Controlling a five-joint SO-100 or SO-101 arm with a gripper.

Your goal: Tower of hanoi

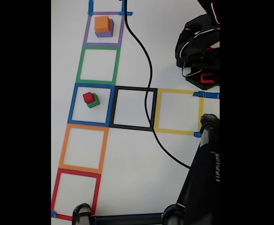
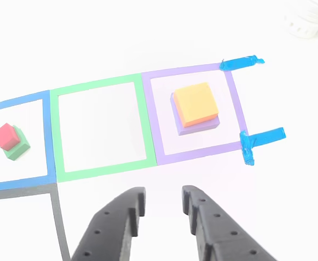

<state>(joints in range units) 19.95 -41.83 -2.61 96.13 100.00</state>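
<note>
In the other view my claw (image 2: 161,204) sat nearest, jaws spread with a clear gap and nothing between them, hovering over bare white table (image 2: 93,43) just short of the purple square (image 2: 149,117). Beyond it, inside that square, the orange block (image 2: 195,103) rested on the purple block (image 2: 202,125), the orange one slightly offset so a purple edge showed on the near and left sides. I judged the step in hand to be lifting the orange block, so I meant to come in level, straddle only its upper half and close squarely on two opposite faces, leaving the purple one undisturbed. To the left the green square (image 2: 58,136) lay vacant, good room for swinging; further left, the red block (image 2: 6,136) sat on the green block (image 2: 18,148) in the blue square (image 2: 49,141), well apart. In the fixed view a black cable (image 1: 146,61) trailed across the table, worth avoiding.
</note>
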